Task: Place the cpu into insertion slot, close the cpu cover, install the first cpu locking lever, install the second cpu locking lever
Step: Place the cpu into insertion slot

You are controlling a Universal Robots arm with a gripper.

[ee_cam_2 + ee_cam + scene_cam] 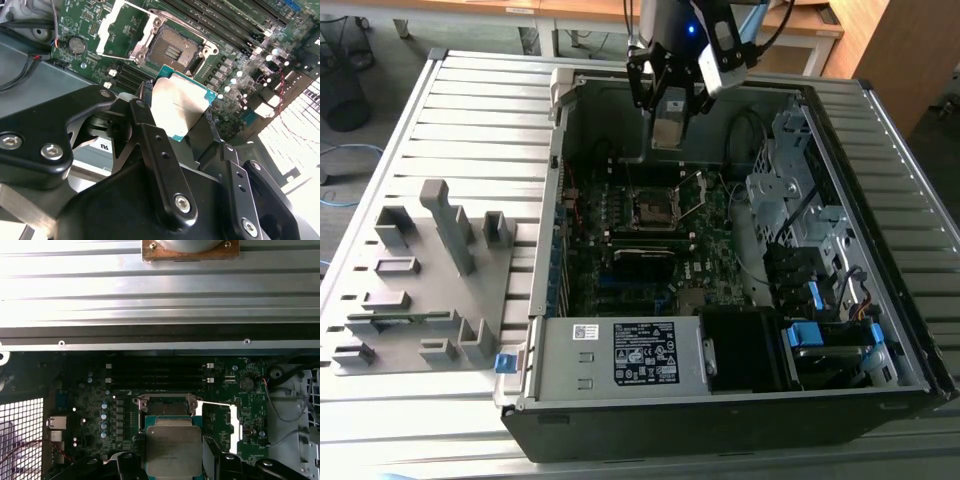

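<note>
I have the hand [667, 112] clamped on the cpu [667, 128], one finger on each of two opposite edges. In the exterior view it hangs above the open computer case [880, 250], near its far wall and well above the green motherboard [620, 260]. In the second wrist view the cpu [180, 106] shows its dull silver top between the two black fingers [150, 145], tilted and off the board.

The insertion slot [172, 47] lies bare, with its dark contact field exposed. In the first wrist view the cpu [173, 450] overlaps the near edge of the slot [167, 408]. The cpu cover [122, 27] is swung open and stands just beside the slot, its window showing green board through it. In the first wrist view the cover [220, 424] sits to one side of the chip, close to one finger.

Around the slot I see long black memory slots [155, 375], a coin battery [76, 45] and thin wires [280, 405] near the cover's side. In the exterior view a drive cage [790, 185] rises on the exterior view's right and a labelled power supply [620, 355] fills the case's near end. A grey fixture block [420, 270] rests on the slatted metal surface [470, 110], right beside the case.
</note>
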